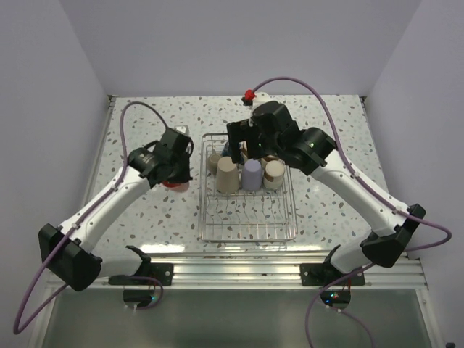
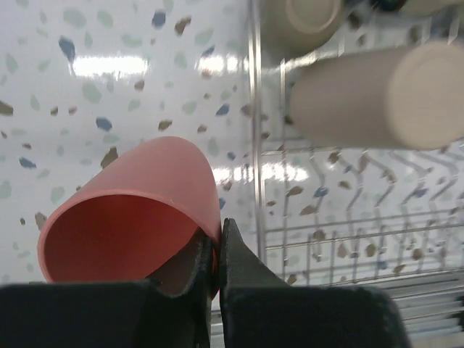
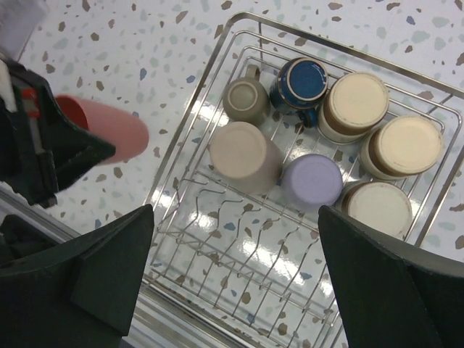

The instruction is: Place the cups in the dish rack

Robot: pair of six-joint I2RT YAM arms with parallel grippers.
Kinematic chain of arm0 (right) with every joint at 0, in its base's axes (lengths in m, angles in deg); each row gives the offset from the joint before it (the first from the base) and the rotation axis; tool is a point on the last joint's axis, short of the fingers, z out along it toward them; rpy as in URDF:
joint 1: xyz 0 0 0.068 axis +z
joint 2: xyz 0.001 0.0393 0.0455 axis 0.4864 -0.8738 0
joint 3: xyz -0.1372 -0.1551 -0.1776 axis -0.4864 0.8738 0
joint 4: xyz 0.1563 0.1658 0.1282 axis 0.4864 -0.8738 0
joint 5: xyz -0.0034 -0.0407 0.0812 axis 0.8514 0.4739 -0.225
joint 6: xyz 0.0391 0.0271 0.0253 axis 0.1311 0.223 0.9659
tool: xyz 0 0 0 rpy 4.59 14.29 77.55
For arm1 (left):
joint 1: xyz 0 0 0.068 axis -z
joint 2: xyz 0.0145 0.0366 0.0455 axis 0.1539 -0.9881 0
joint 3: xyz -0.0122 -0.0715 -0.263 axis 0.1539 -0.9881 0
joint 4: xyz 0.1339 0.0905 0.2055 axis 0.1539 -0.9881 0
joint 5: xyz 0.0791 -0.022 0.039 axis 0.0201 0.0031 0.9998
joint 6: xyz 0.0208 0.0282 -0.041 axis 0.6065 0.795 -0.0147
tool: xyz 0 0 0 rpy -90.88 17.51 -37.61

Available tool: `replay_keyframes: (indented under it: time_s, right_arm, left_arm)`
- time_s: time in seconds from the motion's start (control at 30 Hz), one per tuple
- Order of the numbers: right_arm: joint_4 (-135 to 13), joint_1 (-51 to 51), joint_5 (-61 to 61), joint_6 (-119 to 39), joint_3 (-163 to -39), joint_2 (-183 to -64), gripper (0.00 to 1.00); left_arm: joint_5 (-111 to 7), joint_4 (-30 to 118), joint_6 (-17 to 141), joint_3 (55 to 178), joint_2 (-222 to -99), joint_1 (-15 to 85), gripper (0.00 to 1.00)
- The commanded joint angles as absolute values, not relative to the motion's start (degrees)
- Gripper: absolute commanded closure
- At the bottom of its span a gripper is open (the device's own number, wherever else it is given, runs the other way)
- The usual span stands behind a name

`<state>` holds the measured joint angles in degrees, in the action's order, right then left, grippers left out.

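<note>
Here, beside the left rim of the dish rack [image 3: 239, 254], my left end effector [image 2: 218, 250] pinches the coral-pink cup [image 2: 138, 210]; the right end effector [image 3: 235, 210] gapes above seven racked cups [image 3: 312, 181].

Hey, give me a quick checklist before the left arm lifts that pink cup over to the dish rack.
1. Left gripper shut on the rim of the pink cup: ok, one finger inside, one outside.
2. Pink cup off the table: cannot tell.
3. Room in the dish rack: ok, its near half holds no cups.
4. Right gripper out of the way: not ok, it hangs open above the rack and may block the path.
</note>
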<state>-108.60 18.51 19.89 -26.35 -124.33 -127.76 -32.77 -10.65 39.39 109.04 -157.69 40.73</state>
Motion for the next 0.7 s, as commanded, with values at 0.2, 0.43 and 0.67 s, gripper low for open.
replay_keyframes:
  time_s: [0.2, 0.43, 0.67]
  right_arm:
    - [-94.50, 16.52, 2.37, -16.88, -116.81, -119.99, 0.02]
    - [-69.83, 6.78, -15.39, -1.77, -105.74, -113.13, 0.01]
    - [-58.29, 5.00, -19.62, 6.42, -98.98, -110.84, 0.01]
  left_arm:
    - [-45.44, -0.50, 43.51, 126.97, -152.93, 37.86, 1.00]
    - [-60.83, 16.02, 37.28, 120.39, -144.50, 33.65, 1.00]
    - [-75.43, 39.03, 26.11, 110.10, -138.68, 28.28, 1.00]
